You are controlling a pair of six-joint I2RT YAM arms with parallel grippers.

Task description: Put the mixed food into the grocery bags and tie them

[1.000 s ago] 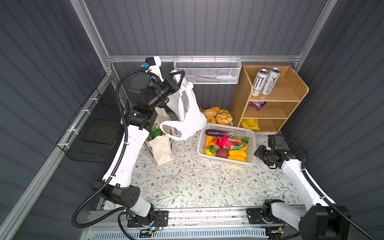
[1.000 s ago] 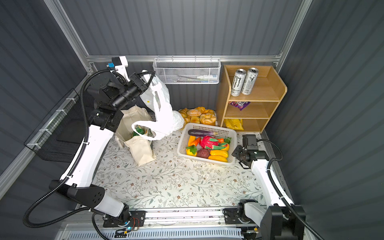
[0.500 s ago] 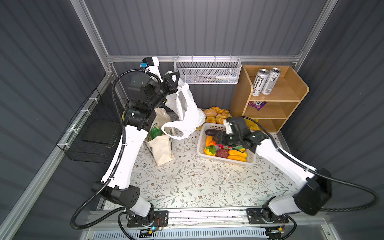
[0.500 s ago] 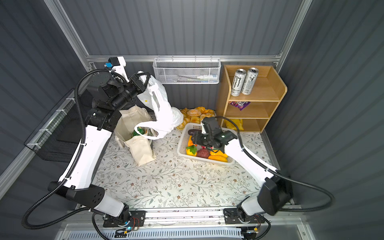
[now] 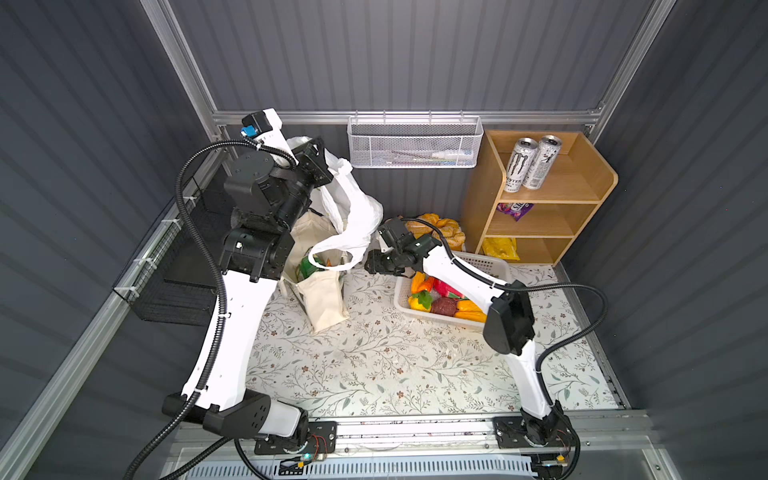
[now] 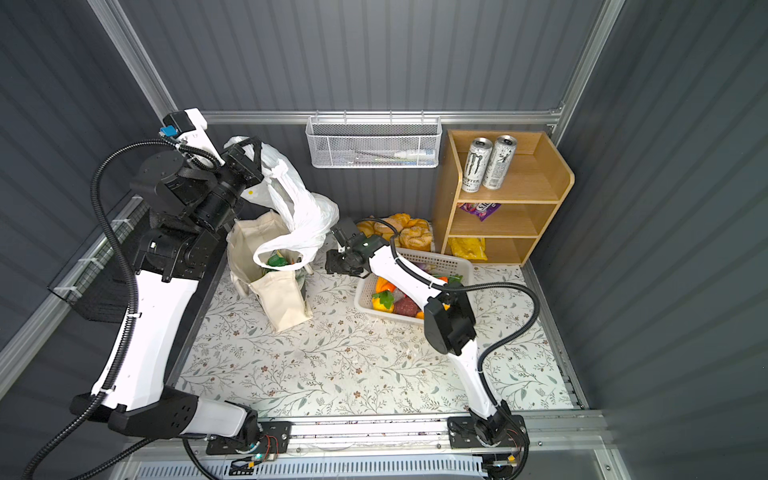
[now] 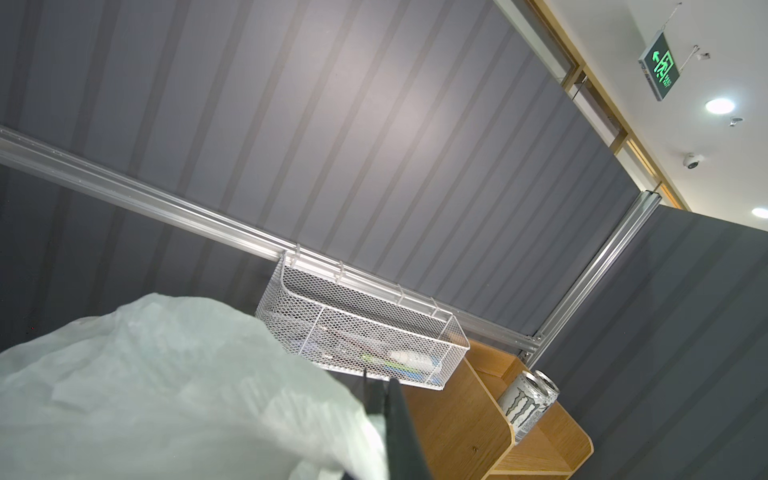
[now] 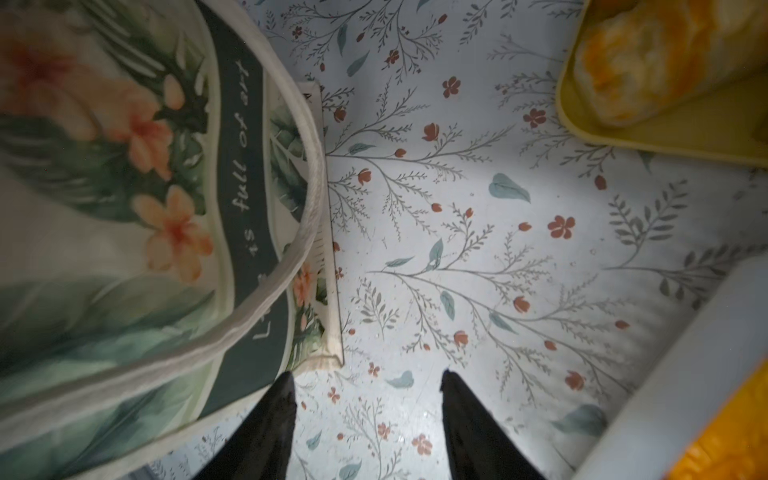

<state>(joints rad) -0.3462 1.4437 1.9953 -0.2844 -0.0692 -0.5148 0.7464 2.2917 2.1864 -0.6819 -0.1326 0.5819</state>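
Far left, up by the back wall: the left hand is raised high and clamped tight on the top of the white plastic bag. The bag hangs down from it, and one loop handle dangles over the mouth of the canvas tote. The tote stands on the tabletop, with a green packet showing inside.

Moving across, the right hand hangs low between the tote and the white basket. Its jaws are partway apart with nothing between them, only bare floral tabletop below. The toy produce lies in the basket, partly under that arm. Bread rolls sit behind it.

Far right is the wooden shelf: two cans on top, a purple packet on the middle level, a yellow packet at the bottom.
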